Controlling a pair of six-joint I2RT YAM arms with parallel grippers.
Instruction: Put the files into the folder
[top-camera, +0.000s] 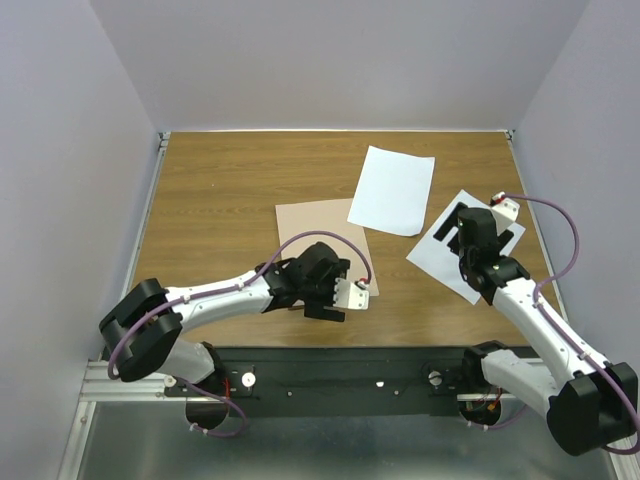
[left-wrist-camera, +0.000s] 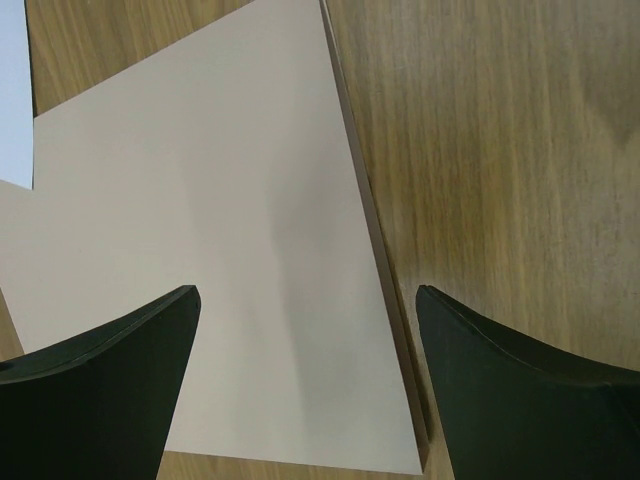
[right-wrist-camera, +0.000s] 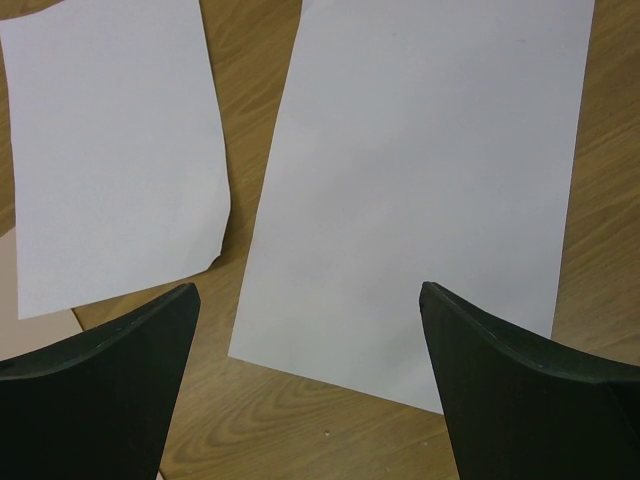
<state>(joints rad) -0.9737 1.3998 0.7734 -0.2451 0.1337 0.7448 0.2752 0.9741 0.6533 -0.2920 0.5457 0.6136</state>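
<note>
Folder (top-camera: 315, 228) shut flat on the tabletop (top-camera: 220, 180), first sheet (top-camera: 392, 190) and second sheet (top-camera: 428, 258) both outside it.

We see the left end effector (left-wrist-camera: 308, 292) low over the folder's near right part, fingers spread apart and grasping nothing, the folder's right edge running between them. The first sheet lies just beyond the folder, and its near corner overlaps the folder's far right corner. The second sheet lies tilted further right, apart from the folder and flat on the wood. The right end effector (right-wrist-camera: 308, 290) hovers over this sheet's near edge, also released, fingers wide and gripping nothing.
</note>
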